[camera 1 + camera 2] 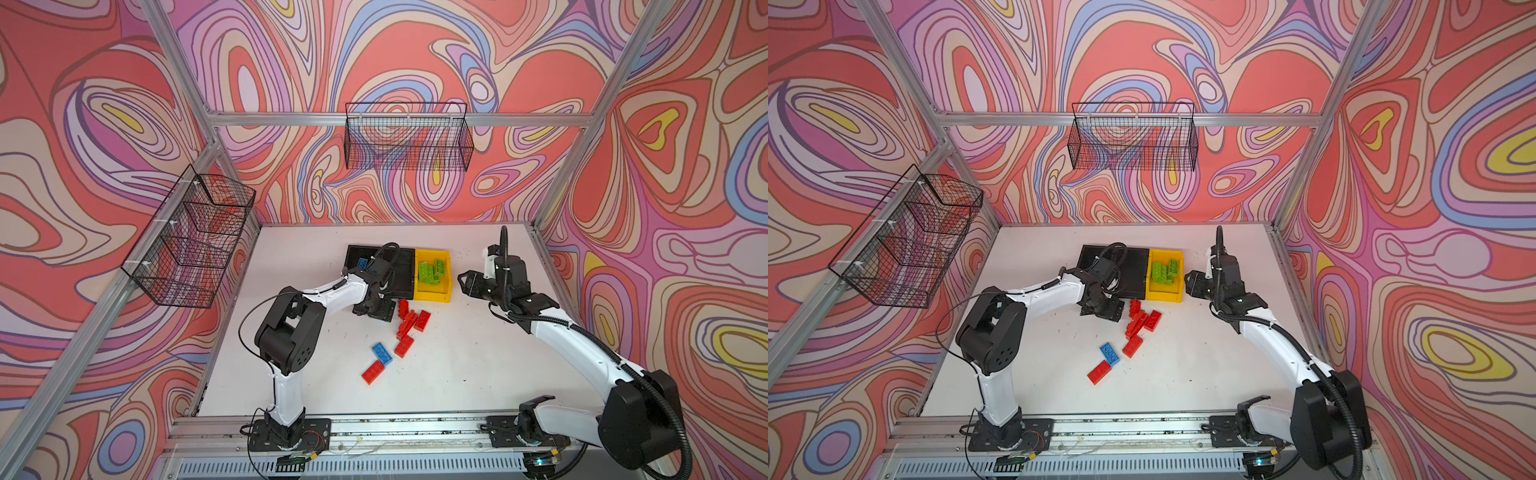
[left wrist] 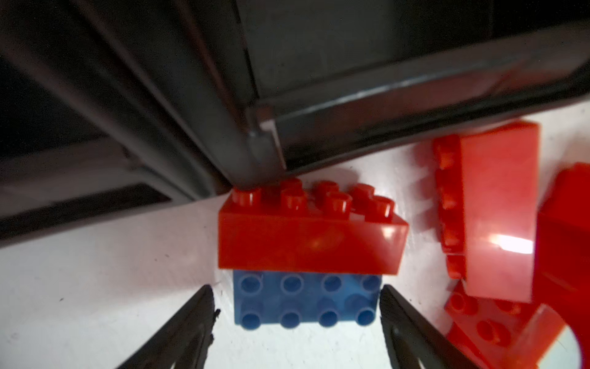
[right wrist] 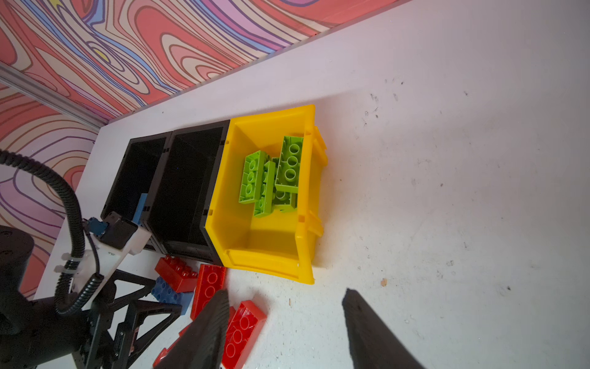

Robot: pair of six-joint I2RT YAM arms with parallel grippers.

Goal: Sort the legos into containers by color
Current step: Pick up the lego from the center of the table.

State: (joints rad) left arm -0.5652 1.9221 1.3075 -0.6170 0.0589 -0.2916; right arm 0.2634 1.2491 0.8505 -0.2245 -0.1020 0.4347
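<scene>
A smooth blue plastic brick [image 2: 306, 302] with eight round studs lies flat on the matte white table [image 1: 478, 365], just in front of the two black plastic bins [image 3: 158, 185]. It touches a glossy red studded brick [image 2: 306, 239]. The left gripper [image 2: 296, 289] straddles the blue brick, its pointed black fingers spread and not pinching it. More red bricks [image 1: 409, 324] lie jumbled mid-table. Lime green bricks [image 3: 271, 175] are heaped in the yellow bin [image 3: 223, 191], at the right end of the row near the table's far edge. The right gripper [image 3: 285, 291] hovers beside the yellow bin, fingers apart and empty.
</scene>
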